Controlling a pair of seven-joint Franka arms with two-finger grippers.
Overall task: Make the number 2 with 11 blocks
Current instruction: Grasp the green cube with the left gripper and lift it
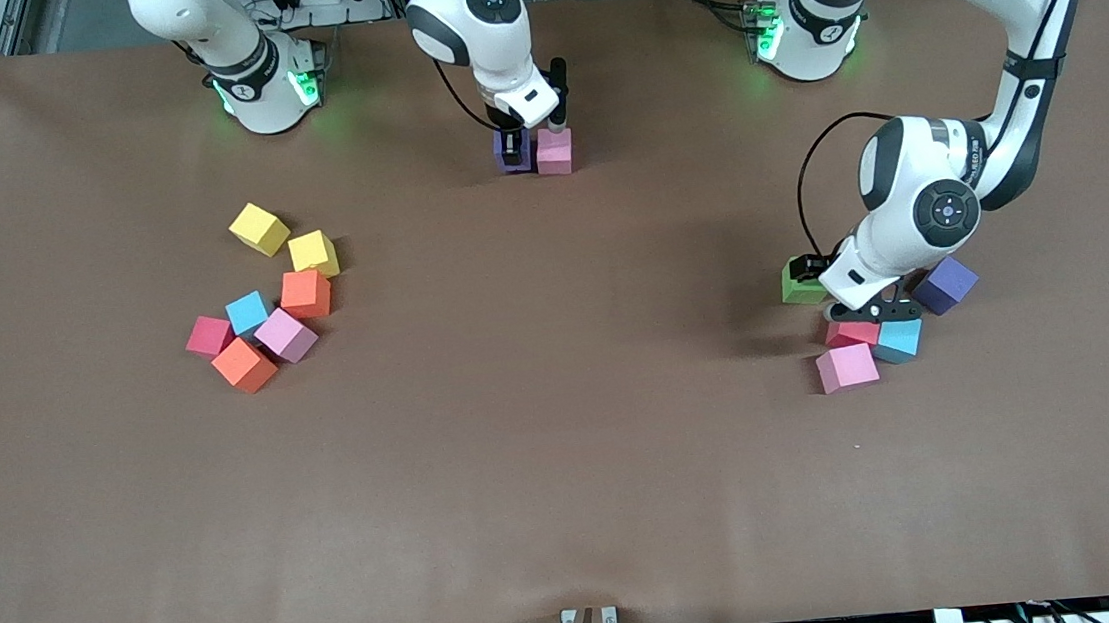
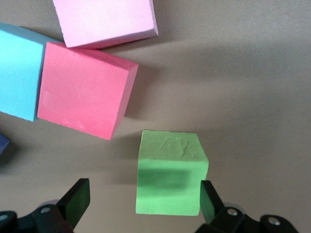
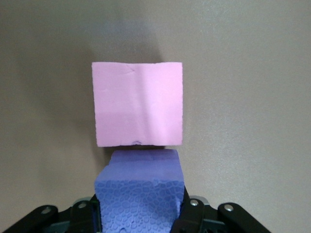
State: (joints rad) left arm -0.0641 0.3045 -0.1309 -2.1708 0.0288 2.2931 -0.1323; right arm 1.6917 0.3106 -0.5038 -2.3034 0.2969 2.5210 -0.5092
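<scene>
Brown tabletop, both arm bases along its farther edge, cables and racks past that edge.

Right gripper: clenched on a purple block, low at the table near the bases, midway between them. In the right wrist view the purple block sits between the jaws with one face against or just short of a pink block; contact cannot be told. From the front the pink block lies beside the purple one, toward the left arm's end. These two look like the start of the figure's top stroke.

Left gripper: released, jaws wide, low over a cluster at the left arm's end. Cluster: green block, red block, light blue block, a second pink block, a second purple block.

Key relation: in the left wrist view the green block stands between the open fingers, offset toward one finger and near touching it, faces roughly square to the jaws. Red block is apart from it, outside the jaws.

Judgement: left arm is the nearer for green; a slight sideways centring, then closing.

Remaining supply, right arm's end: two yellow blocks, two orange, one light blue, one pink, one red, bunched together.
</scene>
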